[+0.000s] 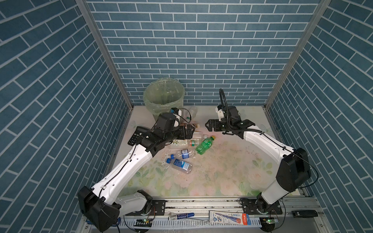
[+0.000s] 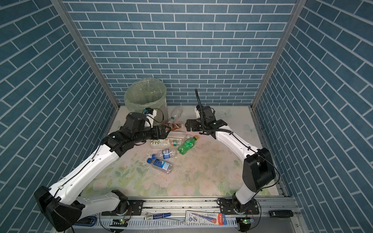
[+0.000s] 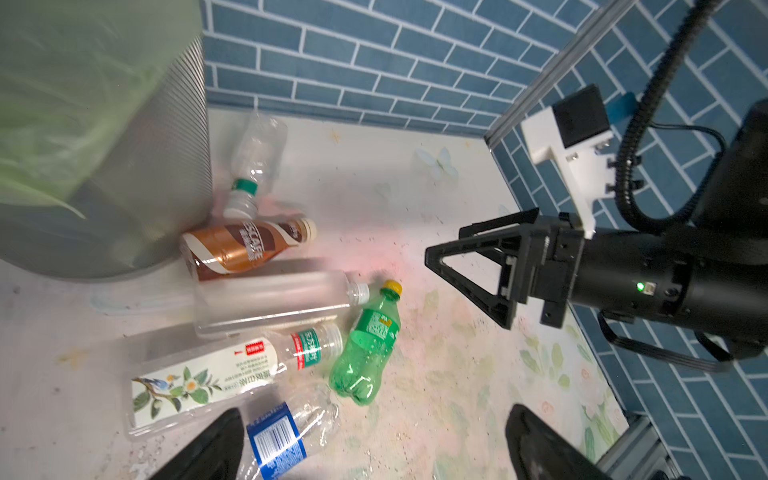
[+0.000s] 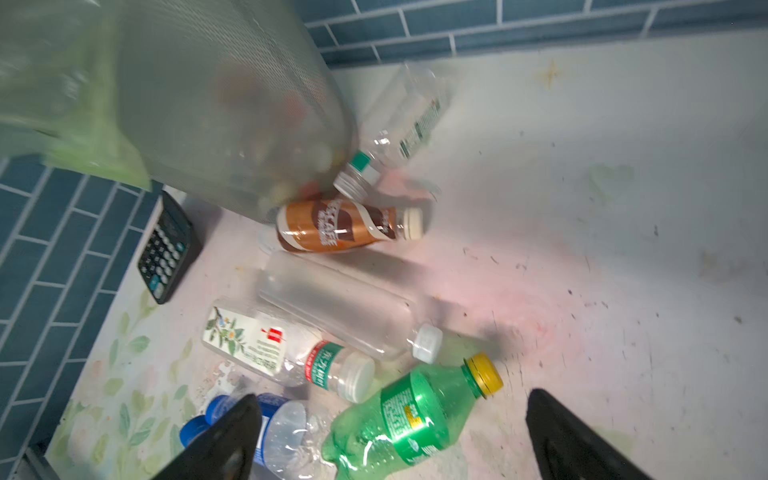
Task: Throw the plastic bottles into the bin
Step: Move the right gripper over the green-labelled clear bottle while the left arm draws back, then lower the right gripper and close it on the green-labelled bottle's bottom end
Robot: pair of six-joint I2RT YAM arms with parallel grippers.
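The bin (image 1: 163, 94), grey with a pale green bag, stands at the back left. Several plastic bottles lie in front of it: a brown one (image 2: 173, 126) by its base, long clear ones (image 3: 274, 299), a green one (image 1: 203, 145) with a yellow cap, and two blue-labelled ones (image 1: 181, 165) nearer the front. My left gripper (image 1: 192, 130) hovers open over the clear bottles, holding nothing; its fingers (image 3: 216, 449) frame a blue-labelled bottle (image 3: 282, 440). My right gripper (image 1: 206, 125) is open and empty just right of the pile, with the green bottle (image 4: 415, 415) below its fingers (image 4: 565, 436).
A black calculator (image 4: 166, 245) lies left of the bottles, partly under my left arm in the top left view and hidden behind it in the top right view. Blue brick walls close in the back and both sides. On the front rail lie a marker (image 1: 181, 216), a packaged tube (image 1: 228, 217) and a black device (image 1: 304, 213).
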